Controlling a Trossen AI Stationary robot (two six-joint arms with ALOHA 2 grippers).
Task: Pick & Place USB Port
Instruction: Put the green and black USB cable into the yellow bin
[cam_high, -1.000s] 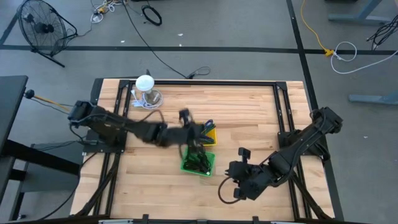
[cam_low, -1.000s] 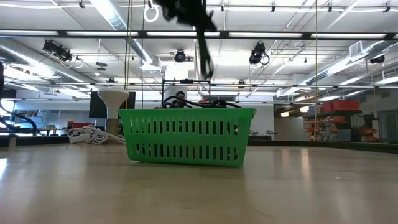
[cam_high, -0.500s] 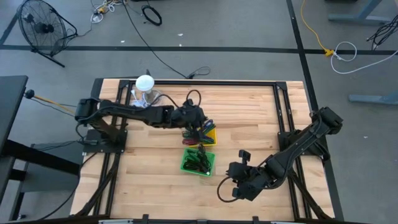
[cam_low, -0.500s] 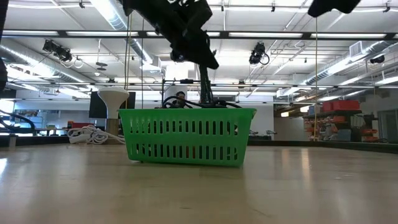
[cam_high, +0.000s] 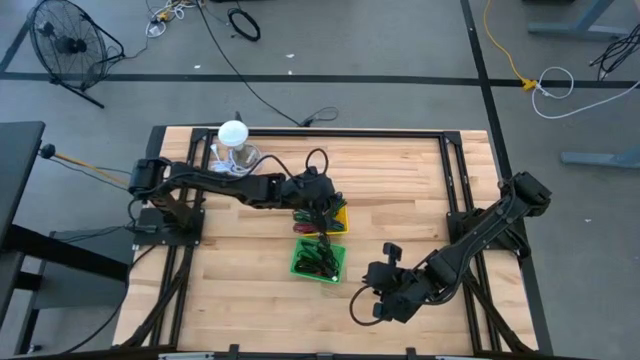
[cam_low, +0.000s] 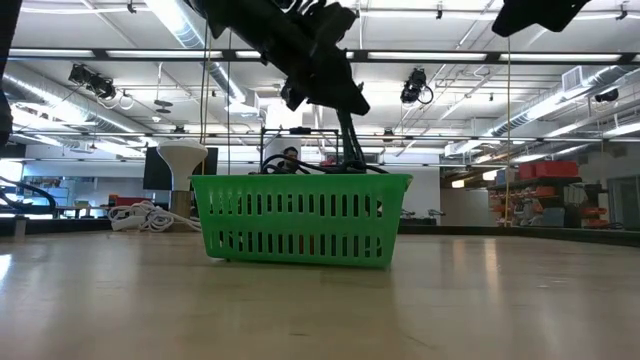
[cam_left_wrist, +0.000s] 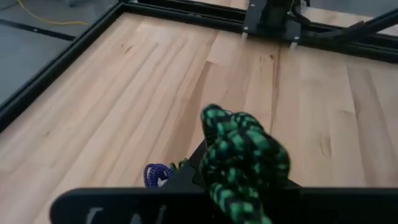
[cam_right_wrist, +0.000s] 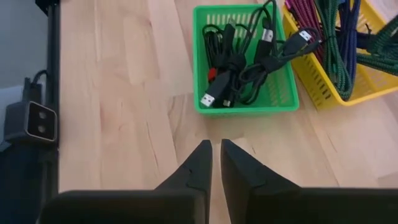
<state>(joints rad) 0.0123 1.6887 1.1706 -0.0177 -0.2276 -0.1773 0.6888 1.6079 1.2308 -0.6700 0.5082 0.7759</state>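
A green basket (cam_high: 318, 260) (cam_low: 300, 220) of black USB cables (cam_right_wrist: 249, 62) stands at mid-table. Behind it, touching its far side, is a yellow basket (cam_high: 340, 218) (cam_right_wrist: 348, 93) of braided cables. My left gripper (cam_high: 322, 203) (cam_low: 335, 95) hangs over the yellow basket, shut on a green-and-black braided cable (cam_left_wrist: 242, 155). My right gripper (cam_high: 368, 305) (cam_right_wrist: 216, 155) hovers above bare wood near the front edge, right of the green basket. Its fingers are almost together with nothing between them. My left gripper holds a bunched, looped part of the green-and-black cable (cam_left_wrist: 239, 149). The bunch and the gripper's own body hide the fingertips. The gripper slants down from the table's left. A strand (cam_low: 350, 140) hangs below it behind the green basket's rim, its lower end hidden.
A white round-topped object on a clear base (cam_high: 234, 140) (cam_low: 182, 155) stands at the far left corner with white cord beside it. Black rails (cam_high: 455, 180) run along the table's sides. Bare wood lies to the right of and in front of the baskets.
My left gripper still hangs over the yellow basket. It has sunk and rolled, and the cable hanging below went with it. My right gripper has come down a little.
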